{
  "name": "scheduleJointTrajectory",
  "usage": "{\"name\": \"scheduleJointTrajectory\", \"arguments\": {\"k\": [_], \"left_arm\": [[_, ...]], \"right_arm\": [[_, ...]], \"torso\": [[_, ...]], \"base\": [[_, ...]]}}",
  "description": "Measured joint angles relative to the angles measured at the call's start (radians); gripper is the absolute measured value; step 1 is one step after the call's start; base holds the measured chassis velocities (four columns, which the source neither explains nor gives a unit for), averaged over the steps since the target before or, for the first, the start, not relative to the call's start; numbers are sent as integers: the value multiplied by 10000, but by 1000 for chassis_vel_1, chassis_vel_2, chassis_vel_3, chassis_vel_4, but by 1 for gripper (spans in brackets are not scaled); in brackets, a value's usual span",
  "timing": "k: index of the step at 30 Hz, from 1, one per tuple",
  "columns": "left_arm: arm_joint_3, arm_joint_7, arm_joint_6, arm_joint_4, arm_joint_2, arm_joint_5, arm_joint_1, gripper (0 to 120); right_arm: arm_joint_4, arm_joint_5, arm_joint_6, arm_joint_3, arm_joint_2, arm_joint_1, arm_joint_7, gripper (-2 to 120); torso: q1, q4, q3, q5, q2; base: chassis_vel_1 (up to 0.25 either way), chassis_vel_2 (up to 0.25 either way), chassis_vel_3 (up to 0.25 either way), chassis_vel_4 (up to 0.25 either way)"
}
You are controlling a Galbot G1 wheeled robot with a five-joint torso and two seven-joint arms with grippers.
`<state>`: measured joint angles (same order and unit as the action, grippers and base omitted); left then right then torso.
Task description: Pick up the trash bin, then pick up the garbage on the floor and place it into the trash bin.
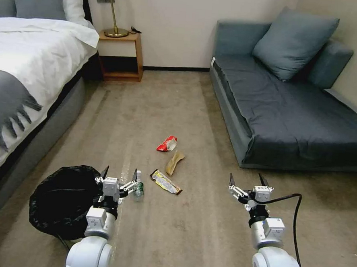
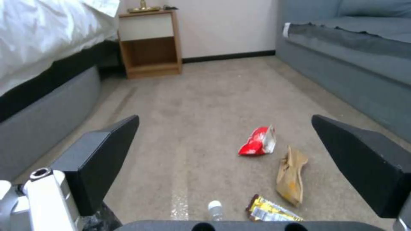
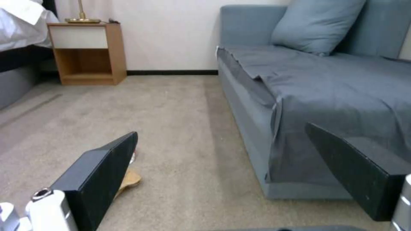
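Observation:
The trash bin (image 1: 63,201), lined with a wrinkly black bag, stands on the carpet at the lower left beside the bed. My left gripper (image 1: 120,175) hangs open just right of the bin, with nothing between its fingers. The garbage lies ahead on the floor: a red-and-white snack bag (image 1: 167,143) (image 2: 257,141), a tan paper wrapper (image 1: 174,162) (image 2: 291,175), a yellow-brown candy wrapper (image 1: 166,182) (image 2: 269,210) and a clear bottle (image 1: 139,188) (image 2: 215,209) by the left fingers. My right gripper (image 1: 248,181) is open and empty, to the right of the litter.
A bed (image 1: 24,75) with white sheets runs along the left. A wooden nightstand (image 1: 120,55) with a lamp stands at the back wall. A grey-blue sofa (image 1: 293,104) fills the right side. A black cable (image 1: 296,221) loops off my right arm.

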<state>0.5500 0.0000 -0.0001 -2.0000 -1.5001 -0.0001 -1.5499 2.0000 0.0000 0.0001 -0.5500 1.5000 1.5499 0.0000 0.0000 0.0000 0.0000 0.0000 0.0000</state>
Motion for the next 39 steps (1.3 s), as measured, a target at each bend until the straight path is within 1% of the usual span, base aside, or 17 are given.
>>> {"name": "scheduleJointTrajectory", "arguments": {"k": [32, 35, 36, 37, 38, 39], "left_arm": [[0, 0, 0, 0, 0, 0, 0, 100], [68, -29, -78, -57, 8, -18, -66, 100], [152, -73, -235, -147, 21, -54, -165, 100], [348, -171, -529, -309, 56, -118, -350, 100], [348, -171, -529, -309, 56, -118, -350, 100], [576, -270, -843, -501, 93, -179, -593, 100]], "right_arm": [[0, 0, 0, 0, 0, 0, 0, 100], [33, -7, 57, 13, 2, 49, 0, 100], [115, -51, 206, 42, 13, 167, 29, 100], [279, -137, 479, 118, 40, 422, 93, 100], [279, -137, 479, 118, 40, 422, 93, 100], [557, -290, 952, 250, 93, 854, 209, 100]], "torso": [[0, 0, 0, 0, 0], [0, 0, 0, 2, 0], [0, 0, 0, -1, 0], [0, 0, 0, -3, 0], [0, 0, 0, -3, 0], [0, 6, 0, 12, 1]], "base": [[0, 0, 0, 0], [0, 0, 0, 0], [0, 0, 0, 0], [0, 0, 0, 0], [0, 0, 0, 0], [0, 0, 0, 0]]}}
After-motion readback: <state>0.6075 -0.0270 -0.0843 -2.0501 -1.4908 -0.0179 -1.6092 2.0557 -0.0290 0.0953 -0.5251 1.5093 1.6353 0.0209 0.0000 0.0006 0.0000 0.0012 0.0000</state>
